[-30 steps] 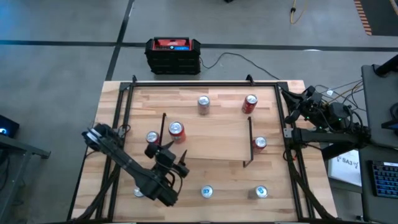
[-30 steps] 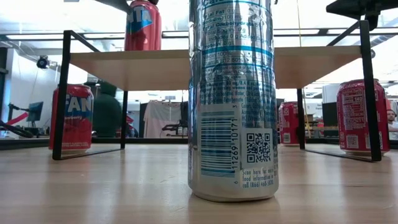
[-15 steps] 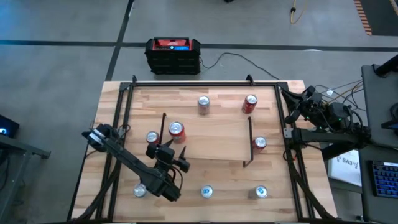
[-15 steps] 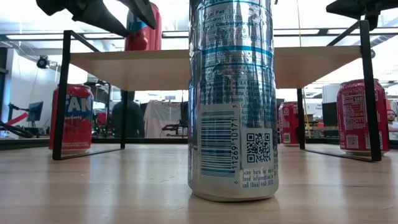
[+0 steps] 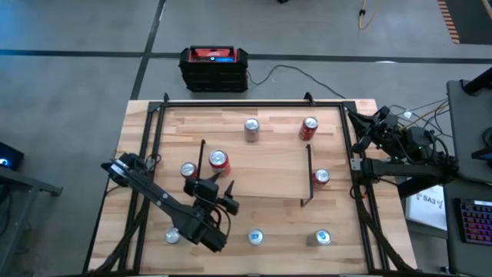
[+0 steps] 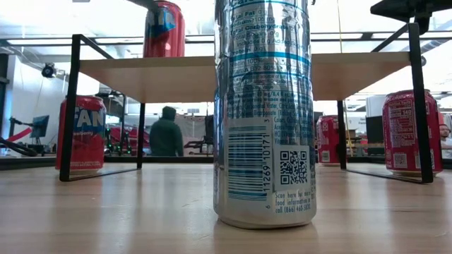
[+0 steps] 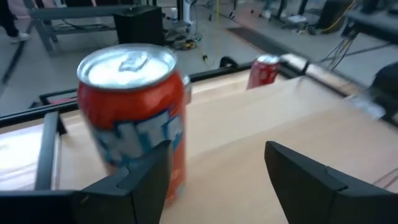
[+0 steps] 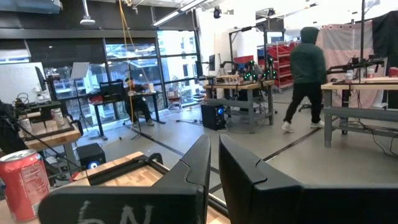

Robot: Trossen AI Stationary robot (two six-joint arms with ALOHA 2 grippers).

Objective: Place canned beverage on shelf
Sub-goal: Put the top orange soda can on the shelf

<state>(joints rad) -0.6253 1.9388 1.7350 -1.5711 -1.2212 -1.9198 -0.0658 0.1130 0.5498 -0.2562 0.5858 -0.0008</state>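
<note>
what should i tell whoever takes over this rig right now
Left gripper: open, empty, over the shelf's near-left part, apart from the red can standing on the shelf's left end.
Right gripper: shut, empty, parked over the table's far-right corner.
Done: one red can on the shelf.
Left: other cans sit on the tabletop, including red ones and silver ones; the rest of the shelf is bare.

A robotics lab: workbenches [image 8: 245, 87], equipment racks [image 8: 280, 59], cables [image 5: 307, 77] on concrete floor, a person [image 8: 306, 78] walking past.
</note>
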